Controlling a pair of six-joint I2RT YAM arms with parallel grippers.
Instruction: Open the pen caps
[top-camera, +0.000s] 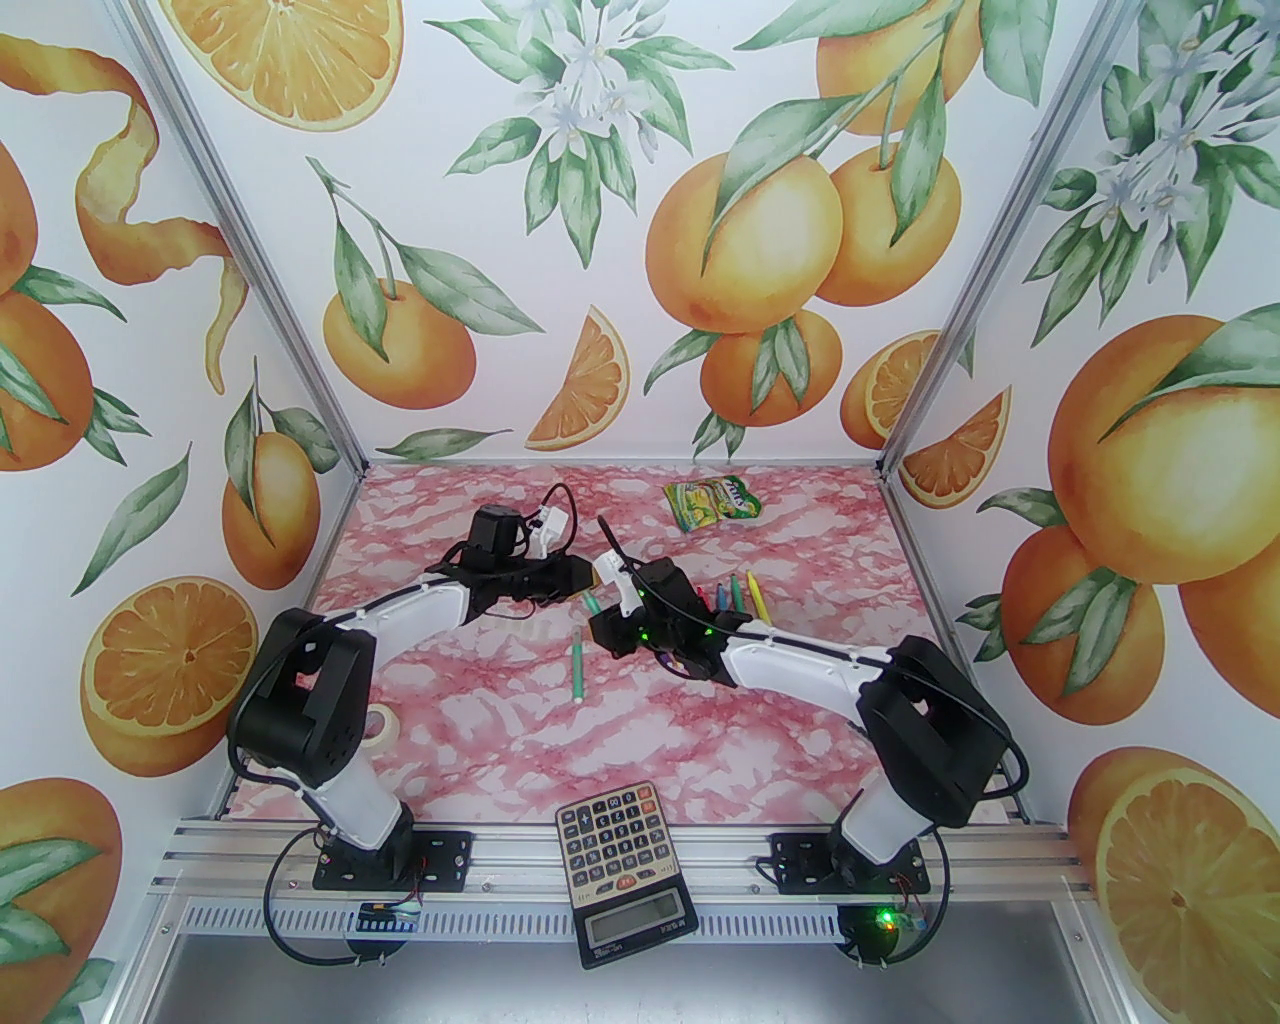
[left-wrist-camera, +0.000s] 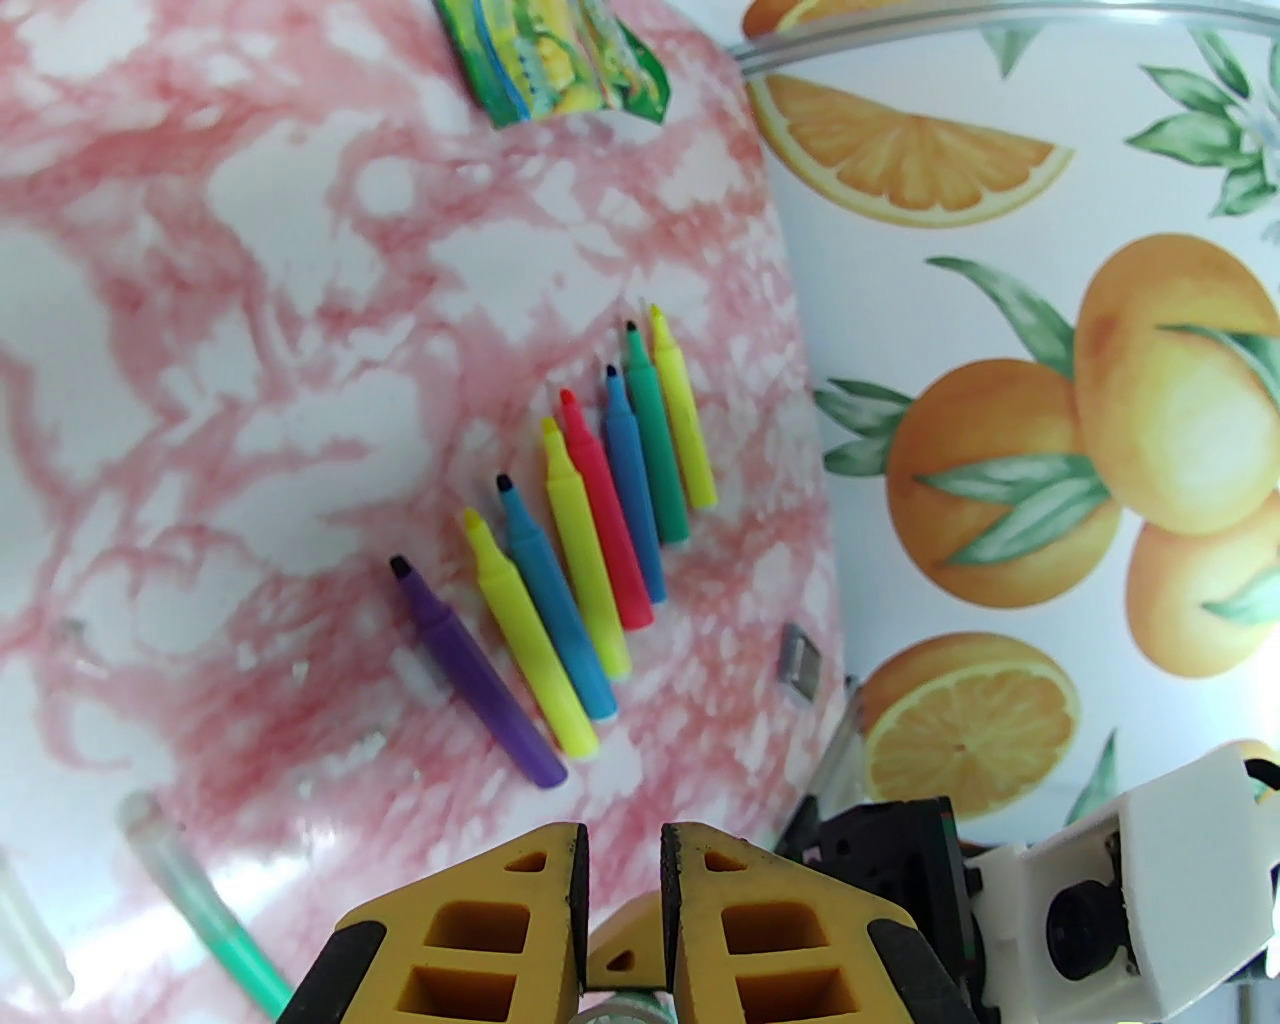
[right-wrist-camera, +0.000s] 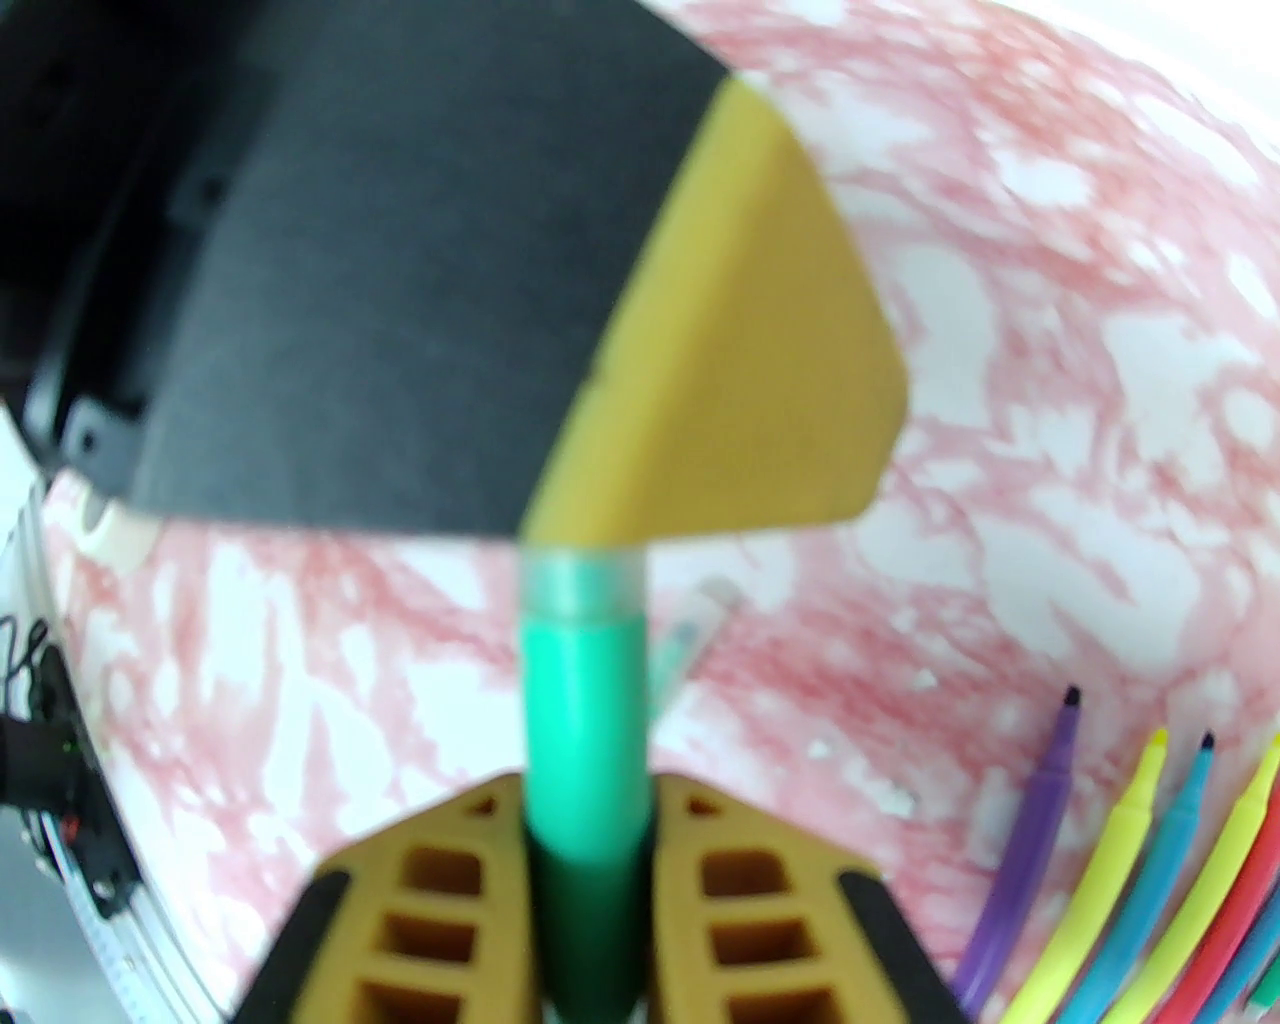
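My right gripper (right-wrist-camera: 588, 800) is shut on the barrel of a green pen (right-wrist-camera: 585, 700). This pen's clear cap (right-wrist-camera: 580, 585) runs up under the yellow fingers (right-wrist-camera: 740, 380) of my left gripper (left-wrist-camera: 622, 890), which is closed on it. The two grippers meet mid-table, left gripper (top-camera: 586, 583) against right gripper (top-camera: 606, 622). A row of several uncapped pens (left-wrist-camera: 590, 540) (purple, yellow, blue, pink, green) lies beyond them; the row (top-camera: 735, 595) is right of the grippers. Another capped green pen (top-camera: 578, 668) lies on the table just in front.
A few loose clear caps (left-wrist-camera: 415, 675) lie near the purple pen. A calculator (top-camera: 625, 865) sits at the near edge, a tape roll (top-camera: 385, 722) by the left arm, and a green snack packet (top-camera: 715, 500) at the back. Printed walls enclose the table.
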